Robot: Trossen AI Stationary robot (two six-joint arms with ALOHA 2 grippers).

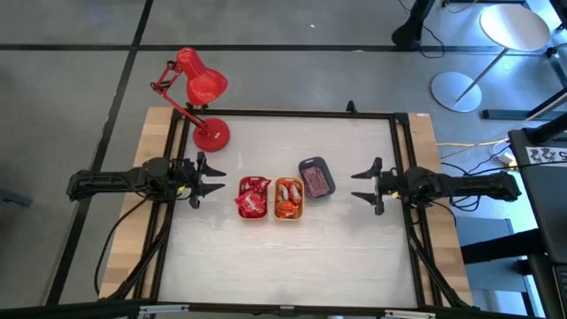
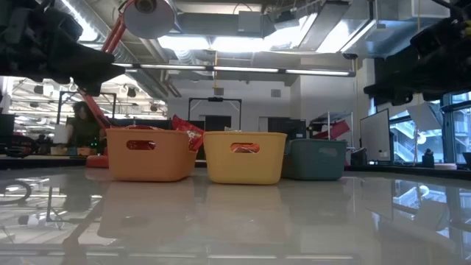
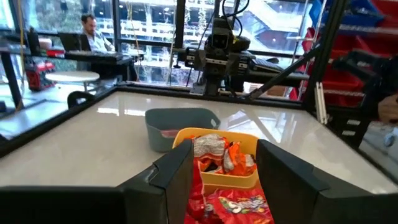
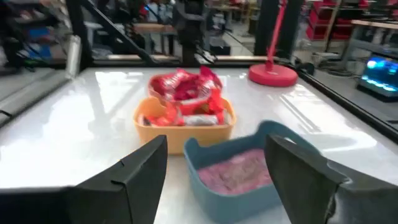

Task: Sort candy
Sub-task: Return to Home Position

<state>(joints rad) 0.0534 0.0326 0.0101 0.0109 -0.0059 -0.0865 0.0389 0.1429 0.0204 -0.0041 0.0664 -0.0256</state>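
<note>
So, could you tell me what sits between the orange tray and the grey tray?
The yellow tray, filled with orange-red candy, sits between them; the high and low views both show it.

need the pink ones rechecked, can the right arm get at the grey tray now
Probably yes: the right gripper is open, facing the grey tray, with only bare table between.

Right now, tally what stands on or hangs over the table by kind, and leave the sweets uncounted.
Trays: 3 (orange tray, yellow tray, grey tray)
Lamps: 1 (red desk lamp)
Grippers: 2 (left gripper, right gripper, both open and empty)
Total: 6
</note>
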